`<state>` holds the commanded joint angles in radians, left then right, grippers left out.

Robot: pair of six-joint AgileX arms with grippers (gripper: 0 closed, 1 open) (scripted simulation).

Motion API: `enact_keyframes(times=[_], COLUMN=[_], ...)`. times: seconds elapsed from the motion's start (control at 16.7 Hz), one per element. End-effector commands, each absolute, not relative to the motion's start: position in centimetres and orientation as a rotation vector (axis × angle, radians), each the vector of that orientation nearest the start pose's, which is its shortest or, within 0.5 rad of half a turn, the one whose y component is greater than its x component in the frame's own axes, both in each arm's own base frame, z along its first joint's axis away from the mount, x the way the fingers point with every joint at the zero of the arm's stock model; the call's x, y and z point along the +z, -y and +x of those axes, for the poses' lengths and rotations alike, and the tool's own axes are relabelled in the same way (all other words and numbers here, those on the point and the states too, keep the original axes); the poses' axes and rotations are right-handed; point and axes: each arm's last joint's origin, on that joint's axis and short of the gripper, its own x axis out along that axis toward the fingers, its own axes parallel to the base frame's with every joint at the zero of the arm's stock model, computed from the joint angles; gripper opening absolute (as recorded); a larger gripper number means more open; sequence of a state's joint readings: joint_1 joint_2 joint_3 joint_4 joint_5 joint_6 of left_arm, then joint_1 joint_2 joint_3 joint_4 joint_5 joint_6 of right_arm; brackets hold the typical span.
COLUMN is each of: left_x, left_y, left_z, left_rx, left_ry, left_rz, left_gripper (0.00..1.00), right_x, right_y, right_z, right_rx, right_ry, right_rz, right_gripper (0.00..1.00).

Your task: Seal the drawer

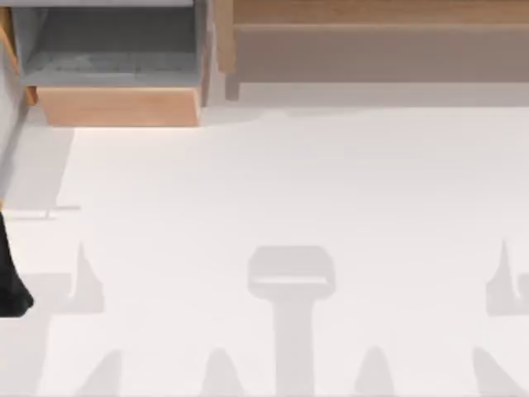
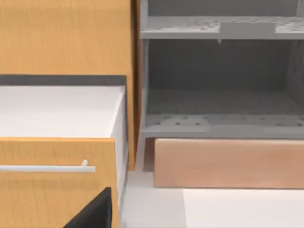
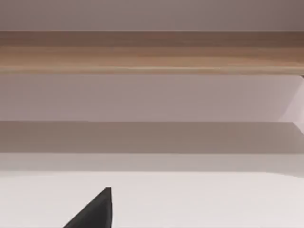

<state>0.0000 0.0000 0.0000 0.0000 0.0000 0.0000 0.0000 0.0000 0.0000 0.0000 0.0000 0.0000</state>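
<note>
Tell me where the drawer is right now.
The drawer sits pulled out at the far left of the table in the top view, just left of the grey open-shelved unit; the left wrist view shows its wooden front with a bar handle.

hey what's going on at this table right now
Nothing is being handled yet. The drawer sits pulled out at the table's far left, its white inside open to view. The left arm is at the left edge, well short of the wooden front board. A long wooden unit stands along the far right.
</note>
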Motion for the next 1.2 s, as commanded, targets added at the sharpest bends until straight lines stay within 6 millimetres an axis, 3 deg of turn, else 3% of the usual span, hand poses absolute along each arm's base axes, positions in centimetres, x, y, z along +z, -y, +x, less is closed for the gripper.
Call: enact_keyframes(times=[0.18,0.42,0.84,1.2], left_x=[16.3,19.1,24.3,25.9], left_y=[0.2,0.7,3.3,5.3], left_z=[10.6,11.2,15.9,18.8], left_rx=[0.000,-0.001,-0.001,0.000], left_ry=[0.005,0.026,0.003,0.000], left_rz=[0.000,-0.004,-0.004,0.000], left_gripper=[1.00,1.00,1.00,1.00], right_x=[16.0,16.0,16.0,16.0], right_y=[0.1,0.1,0.1,0.1], right_z=[10.6,10.6,10.6,10.6], right_rx=[0.000,0.000,0.000,0.000], right_ry=[0.000,0.000,0.000,0.000], right_rz=[0.000,0.000,0.000,0.000], right_gripper=[1.00,1.00,1.00,1.00])
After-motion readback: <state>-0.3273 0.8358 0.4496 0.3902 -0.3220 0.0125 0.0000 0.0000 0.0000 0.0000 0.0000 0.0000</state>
